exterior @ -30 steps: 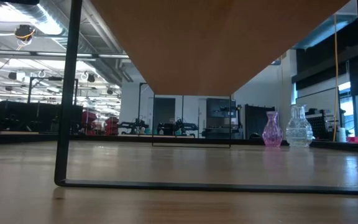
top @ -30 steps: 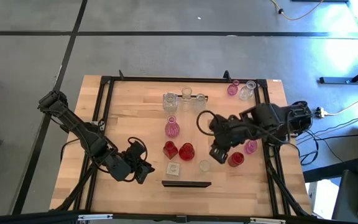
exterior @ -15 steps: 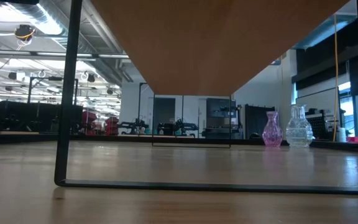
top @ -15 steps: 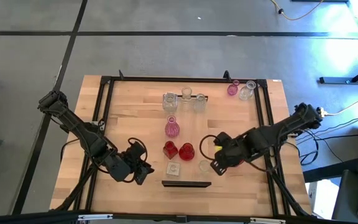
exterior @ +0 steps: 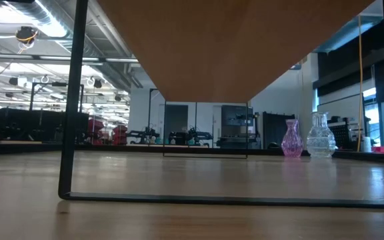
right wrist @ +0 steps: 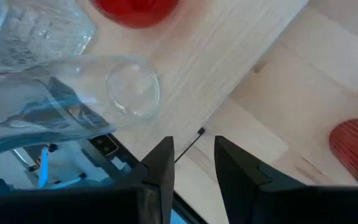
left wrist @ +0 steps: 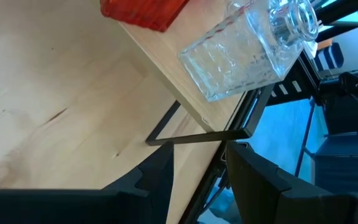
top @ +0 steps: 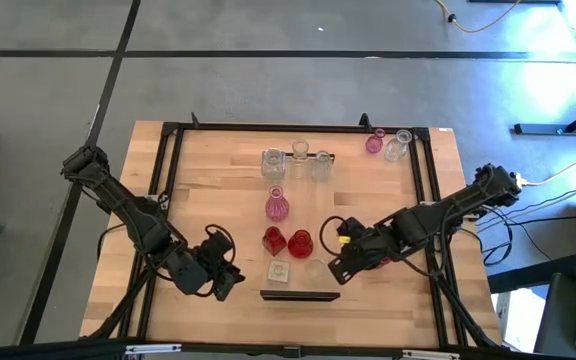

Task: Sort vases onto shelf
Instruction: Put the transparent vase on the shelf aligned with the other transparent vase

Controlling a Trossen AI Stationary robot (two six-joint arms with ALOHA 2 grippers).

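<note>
The shelf (top: 301, 195) is a raised light-wood board running from near to far in the middle of the table. On it stand clear vases (top: 273, 162) at the far end, a pink vase (top: 277, 205), two red vases (top: 274, 240) and a clear squat vase (top: 279, 271). My right gripper (top: 336, 270) is partly open, low beside the shelf's near right part. Ahead of its fingers stands a clear round-mouthed vase (right wrist: 132, 87). My left gripper (top: 224, 282) is partly open, off the shelf's near left corner, facing the squat vase (left wrist: 247, 50).
A pink vase (top: 374, 142) and a clear vase (top: 398, 145) stand at the table's far right corner, also in the low view (exterior: 292, 139). A red vase (right wrist: 356, 149) stands on the tabletop by my right arm. A black frame (top: 300, 296) borders the shelf's near end.
My right gripper has come down and moved toward the near left, to the shelf's near end, rolling its wrist as it went; the arm now lies over the vases on the table's right side. The gap between its fingers is unchanged.
</note>
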